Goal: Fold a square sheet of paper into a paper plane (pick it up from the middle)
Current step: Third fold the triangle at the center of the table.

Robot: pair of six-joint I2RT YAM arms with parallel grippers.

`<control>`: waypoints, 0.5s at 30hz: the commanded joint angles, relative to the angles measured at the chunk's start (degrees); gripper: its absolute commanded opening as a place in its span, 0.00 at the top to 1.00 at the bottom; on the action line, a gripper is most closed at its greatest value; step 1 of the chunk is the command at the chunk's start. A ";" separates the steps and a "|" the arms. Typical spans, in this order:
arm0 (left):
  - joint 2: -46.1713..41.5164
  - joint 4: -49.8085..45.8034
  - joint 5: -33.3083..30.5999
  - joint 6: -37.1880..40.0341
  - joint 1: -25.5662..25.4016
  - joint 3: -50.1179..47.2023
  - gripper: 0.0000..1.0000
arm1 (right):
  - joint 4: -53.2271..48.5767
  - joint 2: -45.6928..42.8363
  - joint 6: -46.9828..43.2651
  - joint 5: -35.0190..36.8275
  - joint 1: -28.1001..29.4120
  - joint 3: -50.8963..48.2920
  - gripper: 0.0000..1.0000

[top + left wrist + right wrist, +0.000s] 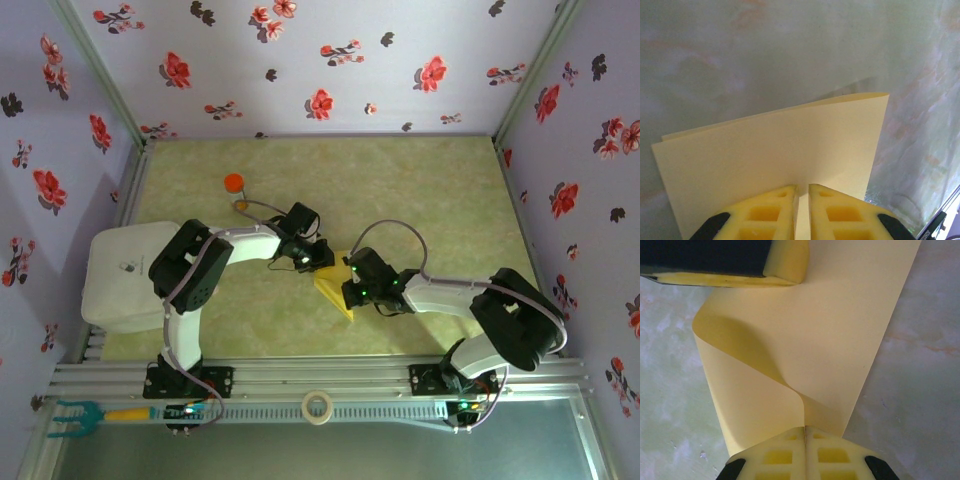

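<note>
The square sheet of paper (pixel 334 292) is yellow and folded double, lying under both grippers at the table's middle. My left gripper (pixel 803 187) is slightly open over the sheet (pixel 780 150), whose two layers show at the top edge. My right gripper (pixel 805 429) is shut on a pinched ridge of the sheet (pixel 805 335), which curls away from it. A left finger (pixel 785 262) shows at the paper's far end. From above, the left gripper (pixel 318 258) and the right gripper (pixel 350 290) nearly meet. The paper plane is out of view.
A small orange-capped bottle (pixel 234 183) stands at the back left of the green mat (pixel 440 200). A white box (pixel 120 280) sits at the left edge. On the front rail lie a tape roll (pixel 318 407) and a teal fork tool (pixel 70 417). Floral walls enclose three sides.
</note>
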 commanded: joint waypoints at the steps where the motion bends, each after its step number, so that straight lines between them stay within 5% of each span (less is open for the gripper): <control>1: 0.45 -1.59 -1.54 0.13 -0.32 -1.10 0.84 | -0.38 0.79 -0.49 1.02 -0.58 1.49 1.00; 15: 0.33 -3.21 -1.71 1.28 -0.24 1.14 0.83 | -0.91 2.63 0.19 1.02 -0.55 1.74 1.00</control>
